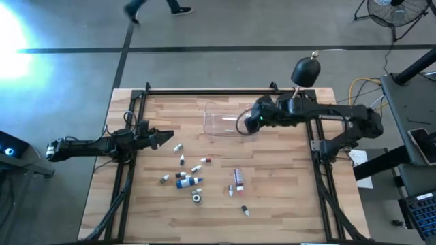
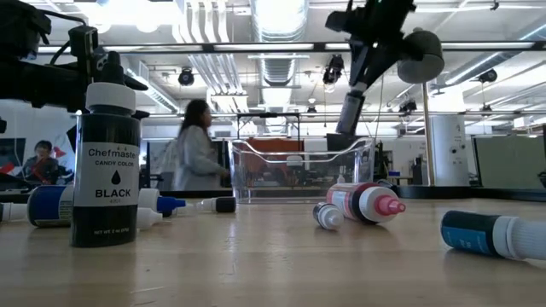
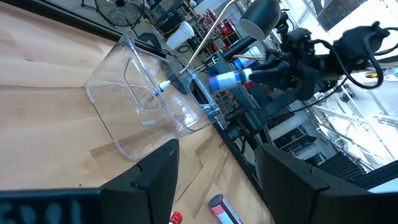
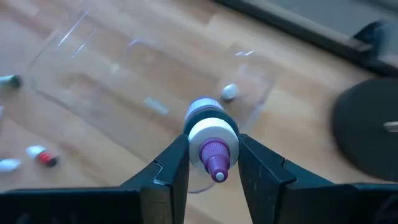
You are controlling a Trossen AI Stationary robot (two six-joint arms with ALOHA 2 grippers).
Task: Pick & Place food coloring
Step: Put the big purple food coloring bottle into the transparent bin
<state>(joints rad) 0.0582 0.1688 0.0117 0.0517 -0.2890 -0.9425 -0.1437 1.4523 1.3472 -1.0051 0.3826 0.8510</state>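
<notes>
Several small food coloring bottles point(image 1: 189, 181) lie scattered on the wooden table, between its middle and near edge. In the low view a black-labelled one point(image 2: 107, 166) stands upright, and others point(image 2: 367, 203) lie on their sides. My right gripper point(image 1: 246, 124) hovers over the right end of the clear plastic tub point(image 1: 221, 119), shut on a blue-labelled bottle point(image 3: 225, 80). My left gripper point(image 1: 169, 139) is open, over the table's left part and left of the scattered bottles, touching nothing. My right gripper point(image 4: 213, 162) pinches the bottle between its two fingers at the white cap end point(image 4: 212, 134). The purple tip point(image 4: 217, 167) points back toward the wrist, and the blue body sticks out past the fingertips. The bottle hangs steeply, body end down, lifted clear above the tub point(image 4: 81, 62).
The tub stands toward the far middle of the table, and a small pale thing point(image 4: 229, 91) shows inside it. A black rounded object on a stand point(image 1: 305, 70) sits at the far right edge. Black frame rails point(image 1: 204, 92) border the table. People show in the room beyond it.
</notes>
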